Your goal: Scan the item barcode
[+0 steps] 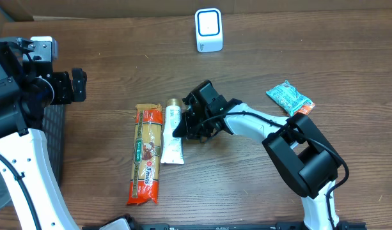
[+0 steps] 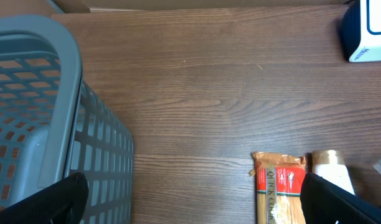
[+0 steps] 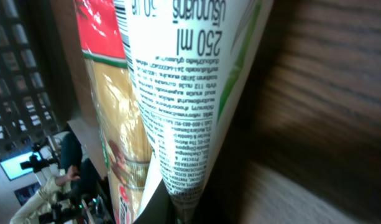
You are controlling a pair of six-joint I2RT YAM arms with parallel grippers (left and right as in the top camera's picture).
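Overhead view with two wrist views, read from left to right. At the far left stands one grey basket [image 2: 64, 81] with lattice walls. Above it hangs the left tool [image 1: 77, 86], its two fingers spread wide apart and gripping nothing; in the left wrist view both fingertips [image 2: 339, 199] show at the lower corners, with the basket's side, bare table [image 1: 247, 191] and the pasta pack between them. Next, near the table's middle, lies one long pasta pack [image 1: 146, 155], flat and running lengthwise toward the near edge. Just beside it on the right, touching or nearly so, lies one white tube [image 1: 172, 135], cap end pointing away and crimped end nearer the front. The right tool [image 1: 181, 130] sits against the tube's right edge, about midway along it, with its fingers brought together. They pinch the tube, and the right wrist view is filled by the tube's printed side and the pasta pack behind it. One white and blue scanner [image 1: 208, 30] stands upright at the table's far edge, well apart from the tube. At the right lies one teal packet [image 1: 290, 98], beside the right arm.
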